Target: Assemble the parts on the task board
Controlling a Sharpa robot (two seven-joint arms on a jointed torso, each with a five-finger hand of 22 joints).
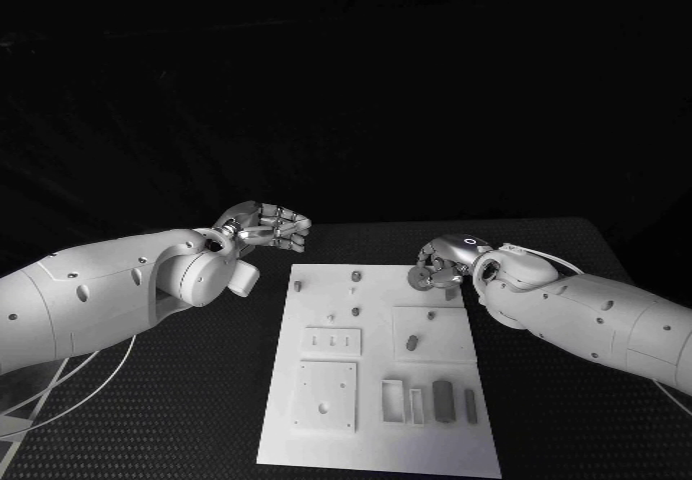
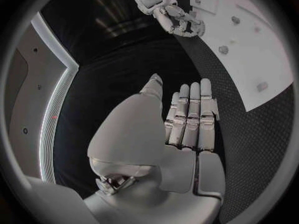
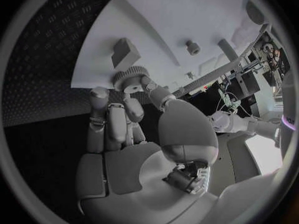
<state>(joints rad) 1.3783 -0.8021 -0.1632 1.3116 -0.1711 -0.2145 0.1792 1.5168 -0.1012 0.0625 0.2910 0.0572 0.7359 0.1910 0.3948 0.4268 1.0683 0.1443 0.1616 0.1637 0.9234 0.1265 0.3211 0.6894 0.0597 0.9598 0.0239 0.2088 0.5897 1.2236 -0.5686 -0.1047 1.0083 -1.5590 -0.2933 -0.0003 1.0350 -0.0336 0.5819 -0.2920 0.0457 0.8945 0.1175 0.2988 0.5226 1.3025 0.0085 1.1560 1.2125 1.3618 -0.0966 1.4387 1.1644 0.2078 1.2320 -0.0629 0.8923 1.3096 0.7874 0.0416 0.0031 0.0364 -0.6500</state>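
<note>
My right hand (image 1: 437,268) held a small toothed gear (image 3: 129,79) pinched in its fingertips, just above the far right corner of the task board (image 1: 378,440). My left hand (image 1: 268,226) hovered over the black table (image 1: 173,400) beside the board's far left corner, its fingers straight and close together, holding nothing.

I judged the assembly to be at an early stage. Several parts lay loose on the board: a dark block (image 1: 444,399) and a slimmer bar (image 1: 470,404) near the near edge, and a small oval piece (image 1: 413,343) in the middle right. A few short pegs (image 1: 355,276) stood along the far edge. The gear was not yet seated, and most of the board's sockets looked unfilled, though I could not tell for each.
</note>
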